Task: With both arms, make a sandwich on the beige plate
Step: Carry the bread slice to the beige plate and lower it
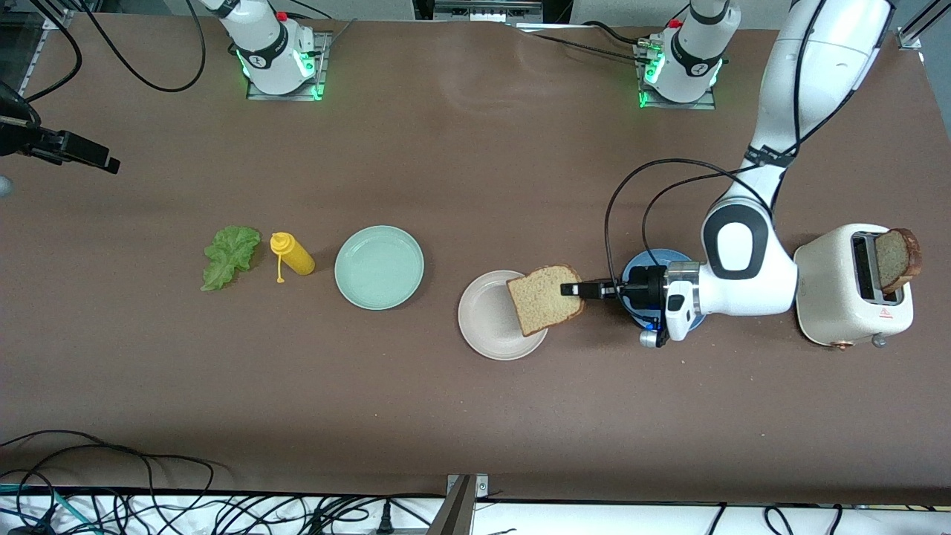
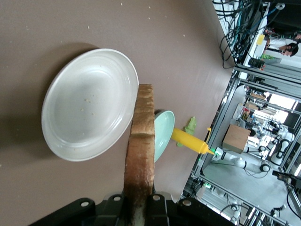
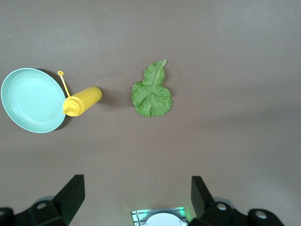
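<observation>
- Nearest the front camera sits the beige plate (image 1: 483, 331), bare and waiting, with a slice of bread (image 1: 544, 299) hanging over its edge toward the left arm's end of the table.
- I have the left gripper (image 1: 573, 289) over that edge, jaws clamped on the slice's crust and holding it roughly flat, as my left wrist view shows (image 2: 140, 155).
- Bread like this I judge light, soft and crumbly; a pinch at the firmer crust is the sensible hold, and a gentle one.
- I see a second slice (image 1: 897, 259) standing in the toaster (image 1: 839, 297), and a blue plate (image 1: 640, 261) partly hidden under the left arm.
- My right gripper (image 3: 136, 200) waits high over the lettuce leaf (image 1: 228, 255), jaws wide apart and empty; the yellow bottle (image 1: 292, 253) lies between leaf and green plate (image 1: 379, 267).
</observation>
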You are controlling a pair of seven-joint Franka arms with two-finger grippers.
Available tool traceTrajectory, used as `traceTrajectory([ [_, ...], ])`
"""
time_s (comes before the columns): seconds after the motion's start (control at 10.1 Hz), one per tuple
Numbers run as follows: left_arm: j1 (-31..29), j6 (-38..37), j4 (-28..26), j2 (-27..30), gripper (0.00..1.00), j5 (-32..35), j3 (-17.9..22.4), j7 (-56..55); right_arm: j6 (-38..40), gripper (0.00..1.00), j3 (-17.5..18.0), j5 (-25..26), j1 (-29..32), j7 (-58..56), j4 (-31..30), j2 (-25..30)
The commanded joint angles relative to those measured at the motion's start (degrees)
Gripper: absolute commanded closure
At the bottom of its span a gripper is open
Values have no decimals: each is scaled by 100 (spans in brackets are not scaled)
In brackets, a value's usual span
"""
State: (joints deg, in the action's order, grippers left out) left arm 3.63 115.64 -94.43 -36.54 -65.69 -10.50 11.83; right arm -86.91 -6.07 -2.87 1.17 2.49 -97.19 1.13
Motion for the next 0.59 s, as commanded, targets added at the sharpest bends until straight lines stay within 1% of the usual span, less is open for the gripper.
traceTrajectory([
  [0.0, 488, 553, 152, -291, 100, -313, 40, 170, 51, 0, -26, -82, -3, 15, -1, 28],
  [0.1, 638, 904, 240, -423, 100, -313, 48, 187, 42, 0, -26, -82, -3, 15, 7, 28],
  [0.2, 717, 1081, 232, -528, 100, -331, 48, 301, -27, 0, -26, -82, -12, 6, 7, 19],
  [0.49, 771, 1224, 249, -688, 100, -427, 40, 363, -142, 0, -17, -73, -21, 41, 60, -78],
])
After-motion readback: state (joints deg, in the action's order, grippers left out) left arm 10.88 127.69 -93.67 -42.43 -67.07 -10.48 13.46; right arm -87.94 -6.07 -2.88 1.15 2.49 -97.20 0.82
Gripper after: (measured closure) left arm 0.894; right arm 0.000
